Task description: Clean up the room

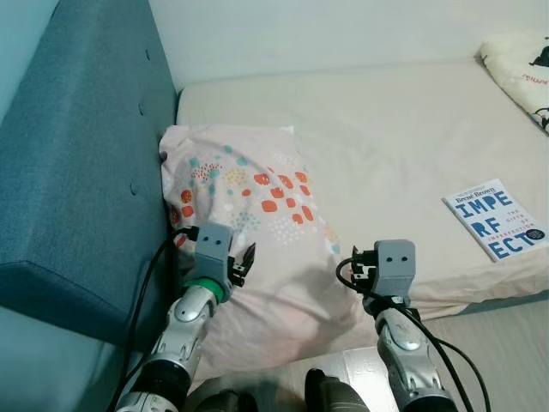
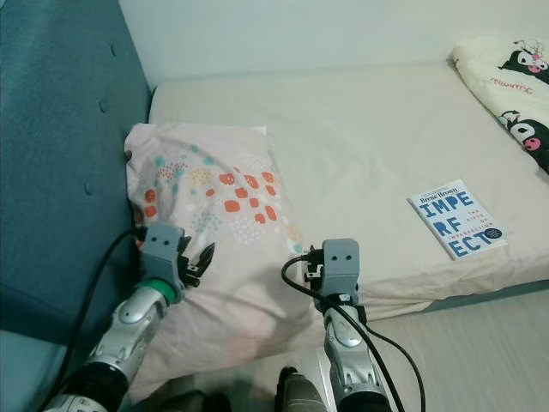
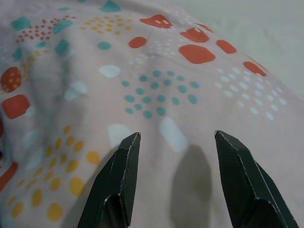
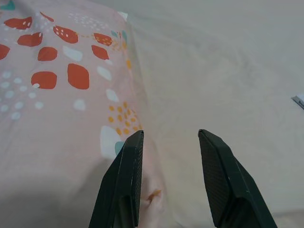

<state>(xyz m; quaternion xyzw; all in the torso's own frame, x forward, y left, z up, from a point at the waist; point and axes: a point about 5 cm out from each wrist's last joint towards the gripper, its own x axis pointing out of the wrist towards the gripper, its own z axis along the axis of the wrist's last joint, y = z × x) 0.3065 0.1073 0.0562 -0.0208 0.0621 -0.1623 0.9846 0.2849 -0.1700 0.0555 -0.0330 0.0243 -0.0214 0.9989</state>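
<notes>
A pale pink pillow (image 1: 249, 223) with orange, teal and yellow spots lies on the cream bed, against the blue headboard. My left gripper (image 1: 243, 265) hovers over the pillow's near left part, open, with its fingers (image 3: 118, 180) just above the fabric. My right gripper (image 1: 356, 267) stands open at the pillow's near right edge, where pillow (image 4: 61, 109) meets sheet. Neither holds anything. A white and blue book (image 1: 497, 219) lies flat near the bed's front right edge.
The blue upholstered headboard (image 1: 77, 163) rises on the left. A cream pillow with cartoon prints (image 2: 510, 81) sits at the bed's far right corner. The bed's front edge (image 1: 480, 296) drops to a light wooden floor (image 2: 480, 360) at the lower right.
</notes>
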